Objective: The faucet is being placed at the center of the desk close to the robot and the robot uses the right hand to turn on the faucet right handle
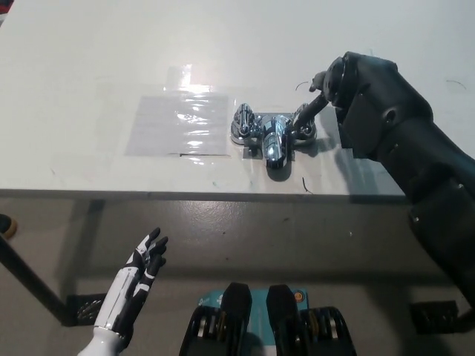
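Right robot hand [347, 85] on faucet [272, 138] right handle [303, 129], grip unclear; left robot hand [143, 273] wide

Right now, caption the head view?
Black right hand touches the right handle of the chrome faucet; white left hand rests below the desk edge.

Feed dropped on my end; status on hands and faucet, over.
Right hand at right handle of faucet, grip unclear. Left hand open, low, off the desk. Nothing blocking the handle.
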Robot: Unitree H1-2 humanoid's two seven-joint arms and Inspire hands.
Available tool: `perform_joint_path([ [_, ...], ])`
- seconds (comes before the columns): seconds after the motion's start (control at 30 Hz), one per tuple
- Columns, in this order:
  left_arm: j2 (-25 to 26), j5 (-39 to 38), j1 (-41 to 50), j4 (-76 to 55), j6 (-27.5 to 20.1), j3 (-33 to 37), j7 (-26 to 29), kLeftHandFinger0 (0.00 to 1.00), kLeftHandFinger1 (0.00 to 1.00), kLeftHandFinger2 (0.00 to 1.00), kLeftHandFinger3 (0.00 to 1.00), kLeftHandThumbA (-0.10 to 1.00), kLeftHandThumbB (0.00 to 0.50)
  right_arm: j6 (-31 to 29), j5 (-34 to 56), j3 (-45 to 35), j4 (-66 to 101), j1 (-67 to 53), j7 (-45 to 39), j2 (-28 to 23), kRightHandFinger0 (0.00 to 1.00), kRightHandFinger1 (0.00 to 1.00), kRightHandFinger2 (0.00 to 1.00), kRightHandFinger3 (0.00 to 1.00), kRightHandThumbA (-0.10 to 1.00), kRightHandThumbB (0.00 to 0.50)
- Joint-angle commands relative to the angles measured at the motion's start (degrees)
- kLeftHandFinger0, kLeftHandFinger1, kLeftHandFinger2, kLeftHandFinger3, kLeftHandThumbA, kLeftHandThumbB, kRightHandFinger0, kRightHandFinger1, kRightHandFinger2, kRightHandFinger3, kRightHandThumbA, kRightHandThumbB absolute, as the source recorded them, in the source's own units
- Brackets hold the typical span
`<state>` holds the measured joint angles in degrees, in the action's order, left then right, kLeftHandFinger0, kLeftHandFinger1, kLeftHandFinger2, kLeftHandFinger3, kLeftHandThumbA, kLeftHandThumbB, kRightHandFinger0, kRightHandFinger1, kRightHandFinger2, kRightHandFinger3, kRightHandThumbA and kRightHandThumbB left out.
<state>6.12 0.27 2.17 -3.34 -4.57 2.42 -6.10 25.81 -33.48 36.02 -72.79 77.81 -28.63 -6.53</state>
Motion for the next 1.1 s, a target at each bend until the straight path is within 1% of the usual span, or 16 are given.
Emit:
perform_joint_path([
  [0.0, 0.6, -0.3, -1.1, -0.4, -2.1, -0.3, -0.4, 1.00, 1.00, 1.00, 1.00, 0.88, 0.132, -0.2, -2.7, 1.7, 0.3, 4.4, -0.1, -1.9, 1.00, 1.00, 1.00, 1.00, 0.69, 0.434],
  [0.07, 0.6, -0.2, -1.3, -0.3, -2.1, -0.2, -0.3, 1.00, 1.00, 1.00, 1.00, 0.88, 0.135, -0.1, -2.7, 2.2, -0.7, 5.0, -0.4, -2.1, 1.00, 1.00, 1.00, 1.00, 0.66, 0.433],
  [0.13, 0.6, -0.2, -1.2, -0.4, -2.0, -0.2, -0.3, 1.00, 1.00, 1.00, 1.00, 0.88, 0.133, 0.5, -3.1, 3.0, -0.8, 5.2, 0.2, -2.3, 1.00, 1.00, 1.00, 1.00, 0.61, 0.469],
  [0.2, 0.5, -0.4, -1.3, -0.3, -2.0, -0.3, -0.3, 1.00, 1.00, 1.00, 1.00, 0.87, 0.135, -0.1, -3.3, 3.8, -0.8, 5.4, -0.4, -2.6, 1.00, 1.00, 1.00, 1.00, 0.58, 0.454],
  [0.3, 0.6, -0.5, -1.4, -0.4, -1.9, -0.3, -0.4, 1.00, 1.00, 1.00, 1.00, 0.87, 0.140, -1.3, -4.8, 6.1, -0.8, 5.8, -0.9, -3.2, 1.00, 1.00, 1.00, 1.00, 0.62, 0.429],
  [0.43, 0.6, -0.7, -1.6, -0.6, -1.6, -0.3, -0.5, 1.00, 1.00, 1.00, 1.00, 0.88, 0.145, 0.2, -3.1, 4.6, -0.2, 5.7, 0.1, -3.9, 1.00, 1.00, 1.00, 1.00, 0.55, 0.429],
  [0.5, 0.5, -1.0, -1.7, -0.6, -1.5, -0.3, -0.6, 1.00, 1.00, 1.00, 1.00, 0.87, 0.144, -0.2, -3.7, 5.4, -0.5, 5.8, -0.6, -4.2, 1.00, 1.00, 1.00, 1.00, 0.58, 0.433],
  [0.63, 0.6, -0.8, -1.9, -0.5, -1.7, -0.3, -0.6, 1.00, 1.00, 1.00, 1.00, 0.87, 0.148, -0.3, -4.3, 6.3, -1.9, 6.4, -1.5, -4.2, 1.00, 1.00, 1.00, 1.00, 0.60, 0.490],
  [0.67, 0.7, -0.8, -2.0, -0.5, -1.6, -0.3, -0.6, 1.00, 1.00, 1.00, 1.00, 0.87, 0.148, -1.2, -4.8, 7.5, -3.3, 7.4, -5.3, -4.1, 1.00, 1.00, 1.00, 1.00, 0.67, 0.462],
  [0.7, 0.7, -0.9, -2.1, -0.5, -1.6, -0.4, -0.6, 1.00, 1.00, 1.00, 1.00, 0.88, 0.146, -2.8, -5.7, 9.3, -4.8, 8.3, -9.1, -3.8, 1.00, 1.00, 1.00, 1.00, 0.81, 0.438],
  [0.83, 0.6, -0.5, -2.1, -0.6, -1.7, -0.3, -0.4, 1.00, 1.00, 1.00, 1.00, 0.88, 0.142, -7.7, -3.4, 9.0, -6.3, 9.4, -14.1, -4.3, 1.00, 1.00, 1.00, 1.00, 0.77, 0.351],
  [0.87, 0.6, -0.5, -2.2, -0.5, -1.8, -0.3, -0.5, 1.00, 1.00, 1.00, 1.00, 0.88, 0.141, -7.9, -3.3, 9.0, -6.5, 9.4, -14.1, -4.5, 1.00, 1.00, 1.00, 1.00, 0.76, 0.354],
  [0.9, 0.6, -0.7, -2.3, -0.5, -1.7, -0.3, -0.6, 1.00, 1.00, 1.00, 1.00, 0.88, 0.140, -5.7, -3.5, 8.8, -6.6, 9.3, -12.6, -4.5, 1.00, 1.00, 1.00, 1.00, 0.73, 0.406],
  [0.97, 0.7, -0.5, -2.2, -0.7, -1.7, -0.2, -0.5, 1.00, 1.00, 1.00, 1.00, 0.88, 0.138, -6.2, -3.7, 8.9, -6.9, 9.3, -12.8, -4.6, 1.00, 1.00, 1.00, 1.00, 0.74, 0.394],
  [1.03, 0.6, -0.5, -2.2, -0.9, -1.5, -0.2, -0.5, 1.00, 1.00, 1.00, 1.00, 0.88, 0.136, -4.8, -3.2, 7.4, -5.6, 8.3, -5.4, -5.0, 1.00, 1.00, 1.00, 1.00, 0.56, 0.492],
  [1.07, 0.5, -0.5, -2.1, -1.1, -1.4, -0.2, -0.5, 1.00, 1.00, 1.00, 1.00, 0.88, 0.135, -4.1, -2.2, 5.6, -4.0, 7.3, -0.4, -5.7, 1.00, 1.00, 1.00, 1.00, 0.53, 0.474],
])
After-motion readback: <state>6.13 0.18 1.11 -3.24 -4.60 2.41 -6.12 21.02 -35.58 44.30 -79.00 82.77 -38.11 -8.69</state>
